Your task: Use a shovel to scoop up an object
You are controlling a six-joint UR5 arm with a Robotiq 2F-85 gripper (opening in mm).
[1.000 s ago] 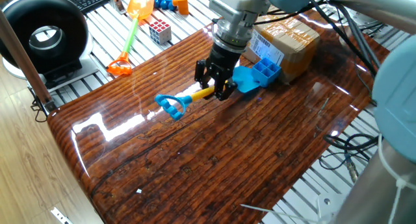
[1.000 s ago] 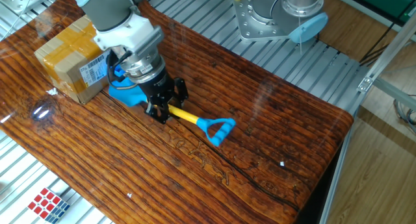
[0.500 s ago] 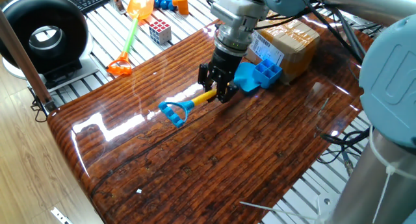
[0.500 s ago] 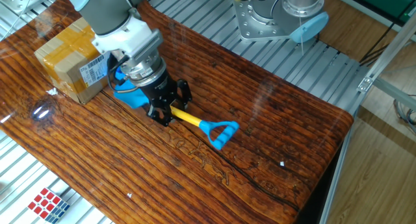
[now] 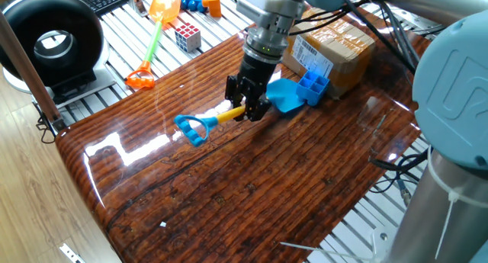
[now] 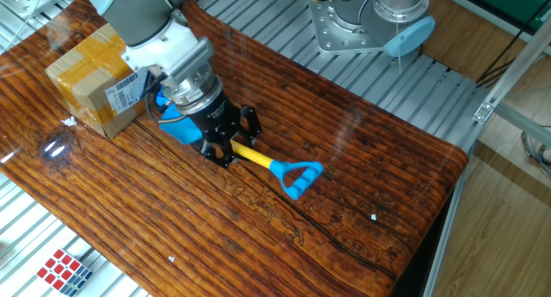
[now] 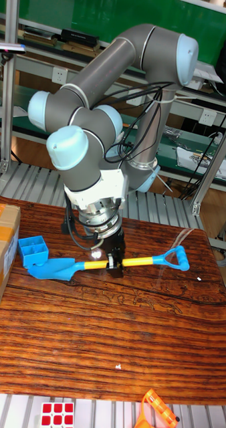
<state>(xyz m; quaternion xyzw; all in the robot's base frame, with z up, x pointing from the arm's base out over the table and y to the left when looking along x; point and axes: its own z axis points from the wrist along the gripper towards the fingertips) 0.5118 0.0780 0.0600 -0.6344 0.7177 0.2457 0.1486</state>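
Observation:
The shovel lies along the wooden table with its yellow shaft point(image 5: 226, 113) point(image 6: 252, 157) point(image 7: 144, 261) in my gripper point(image 5: 245, 110) point(image 6: 225, 151) point(image 7: 115, 265), which is shut on it near the middle. Its blue blade point(image 5: 284, 96) point(image 7: 56, 269) points at the cardboard box, and its blue loop point(image 5: 191, 129) point(image 6: 300, 176) point(image 7: 175, 257) points away. The object, a small blue celled block point(image 5: 313, 84) point(image 7: 31, 249), sits at the blade's far end beside the box. Whether it rests on the blade is unclear. In the other fixed view my wrist hides most of the blade and block.
A brown cardboard box point(image 5: 335, 49) point(image 6: 90, 77) point(image 7: 2, 251) stands just behind the block. Off the wood lie an orange shovel point(image 5: 155, 38), a puzzle cube point(image 5: 187, 36) point(image 7: 57, 412) and a black round device point(image 5: 52, 42). The arm's base point(image 6: 379, 21) stands past the right edge.
My gripper has drawn the shovel a little along its length, loop end first, away from the box. The blade has slid slightly back with it; the block has barely moved.

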